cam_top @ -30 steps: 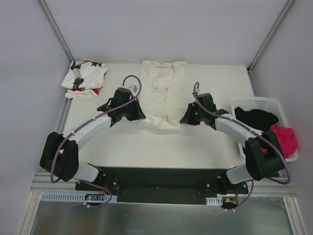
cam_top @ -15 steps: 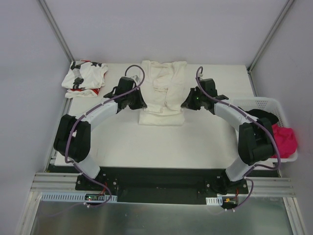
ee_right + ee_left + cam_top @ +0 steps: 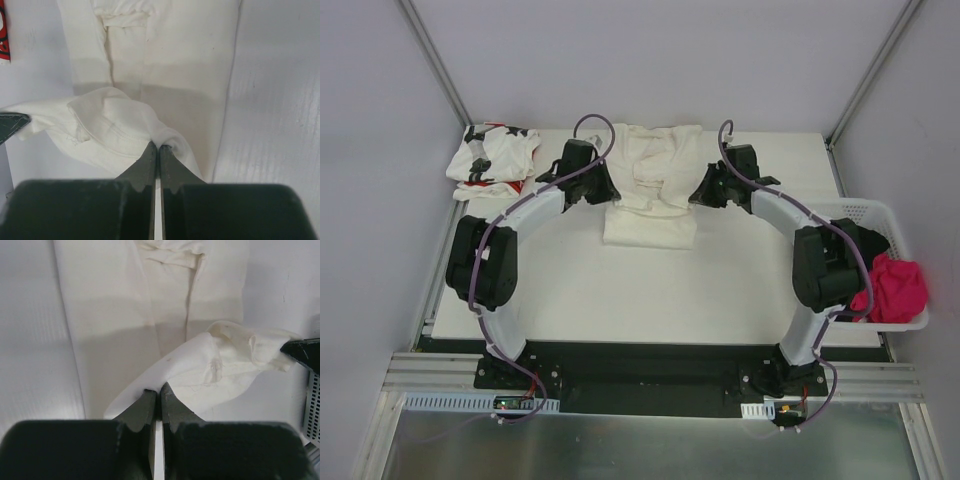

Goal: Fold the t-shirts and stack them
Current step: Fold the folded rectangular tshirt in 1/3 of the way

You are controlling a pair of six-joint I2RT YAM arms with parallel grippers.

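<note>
Left gripper [image 3: 160, 390] was clamped on one corner of the cream-white t-shirt [image 3: 655, 215], and the right gripper [image 3: 158, 147] was pinched tight on the opposite corner. Between the two, the raised hem hung in a slack fold above the rest of the shirt, which lay flat on the table [image 3: 580, 290] toward the far edge. The star-print t-shirt [image 3: 492, 160] sat folded at the far left corner, well apart from both grippers.

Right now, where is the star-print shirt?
The star-print shirt sits at the table's far-left corner in the top view, left of the left tool and cream shirt.
</note>
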